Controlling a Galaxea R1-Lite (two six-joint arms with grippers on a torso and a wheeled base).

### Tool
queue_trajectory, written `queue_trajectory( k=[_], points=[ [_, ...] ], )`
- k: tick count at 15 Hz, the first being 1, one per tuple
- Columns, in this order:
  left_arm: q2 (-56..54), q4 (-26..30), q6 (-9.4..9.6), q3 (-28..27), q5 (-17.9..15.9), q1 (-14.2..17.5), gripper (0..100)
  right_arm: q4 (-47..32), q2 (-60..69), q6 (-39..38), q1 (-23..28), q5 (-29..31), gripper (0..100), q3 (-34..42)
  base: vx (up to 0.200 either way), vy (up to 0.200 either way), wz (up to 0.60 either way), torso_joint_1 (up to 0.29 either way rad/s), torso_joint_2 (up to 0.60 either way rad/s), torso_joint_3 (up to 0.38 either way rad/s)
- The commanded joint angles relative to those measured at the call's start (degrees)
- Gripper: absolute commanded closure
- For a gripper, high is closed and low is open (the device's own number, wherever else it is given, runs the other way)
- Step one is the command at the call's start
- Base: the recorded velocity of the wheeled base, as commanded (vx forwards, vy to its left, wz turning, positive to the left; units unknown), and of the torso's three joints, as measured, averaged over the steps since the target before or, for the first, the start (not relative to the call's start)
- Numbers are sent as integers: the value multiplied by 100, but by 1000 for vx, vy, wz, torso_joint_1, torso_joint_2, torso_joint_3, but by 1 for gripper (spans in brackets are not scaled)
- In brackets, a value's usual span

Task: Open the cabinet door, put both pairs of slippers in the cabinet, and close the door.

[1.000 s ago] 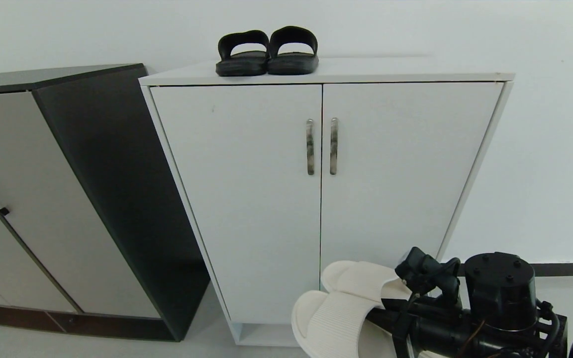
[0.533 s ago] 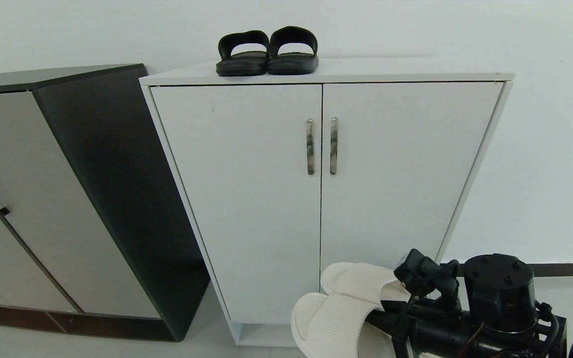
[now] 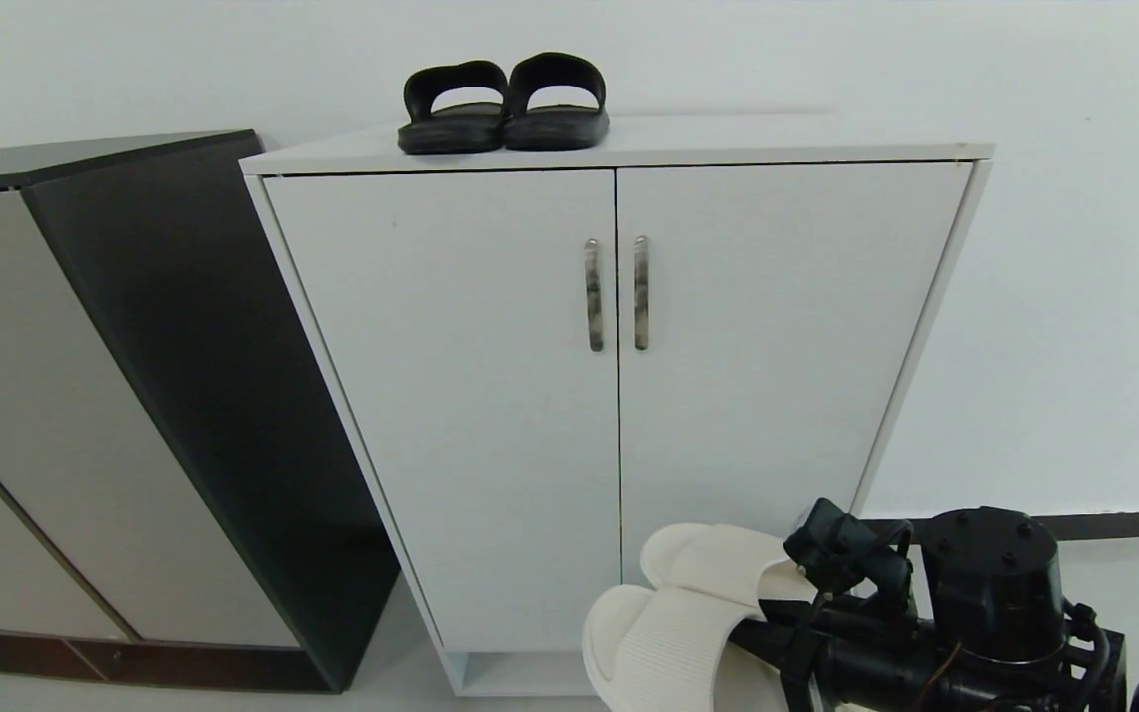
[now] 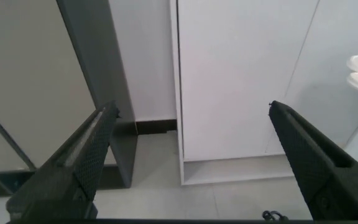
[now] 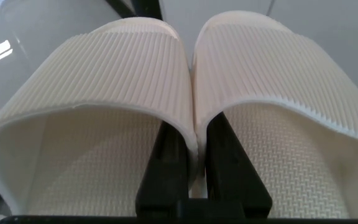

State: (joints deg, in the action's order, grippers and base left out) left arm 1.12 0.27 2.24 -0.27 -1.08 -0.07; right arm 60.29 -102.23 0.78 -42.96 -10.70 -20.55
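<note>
My right fingers (image 5: pixel 163 174) pinch the white slippers (image 5: pixel 123 68), left fingers (image 4: pixel 73 168) spread wide; cabinet (image 3: pixel 451 396) shut, black slippers (image 3: pixel 502 104) on top.

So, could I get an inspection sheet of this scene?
Surface: pale floor; cabinet top carries one pair.
Job's things: white cabinet, both doors shut; black slippers side by side on its top; white slippers held low before the right door.
Clutter: nothing seen.
Grippers: right gripper, fingers shut on the white slippers' inner straps; left gripper open, holding nothing.
Cables: black cable looped by the right arm.
Surroundings: dark cabinet on the left; white wall behind.
</note>
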Motion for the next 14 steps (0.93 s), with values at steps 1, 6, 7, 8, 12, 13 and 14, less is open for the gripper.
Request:
queue_trajectory(
  k=[1, 6, 7, 8, 12, 13, 14],
  points=[
    [1391, -141, 92, -782, 3, -1, 0, 0, -25, 1, -72, -2, 100, -1, 0, 0, 0, 0, 0, 0],
    [4098, -422, 540, -2241, -1131, -564, 0, 360, -95, 1, -99, 24, 100, 43, 0, 0, 0, 0, 0, 0],
    [4326, -422, 769, -2302, -1210, -696, 0, 439, -166, 1, -90, 33, 100, 43, 0, 0, 0, 0, 0, 0],
    [4449, -422, 751, -2434, -1676, -1135, 0, 501, -236, 10, -99, 33, 100, 43, 0, 0, 0, 0, 0, 0],
    [5908, -1679, -664, -3287, -2730, -2401, 0, 615, -280, 10, -99, 33, 100, 113, 0, 0, 0, 0, 0, 0],
    [6427, -2303, -637, -3304, -2678, -2709, 0, 615, -280, 10, -99, 33, 100, 131, 0, 0, 0, 0, 0, 0],
    [6919, -2848, -593, -3357, -2634, -2955, 0, 615, -289, 10, -99, 33, 100, 139, 0, 0, 0, 0, 0, 0]
  ],
)
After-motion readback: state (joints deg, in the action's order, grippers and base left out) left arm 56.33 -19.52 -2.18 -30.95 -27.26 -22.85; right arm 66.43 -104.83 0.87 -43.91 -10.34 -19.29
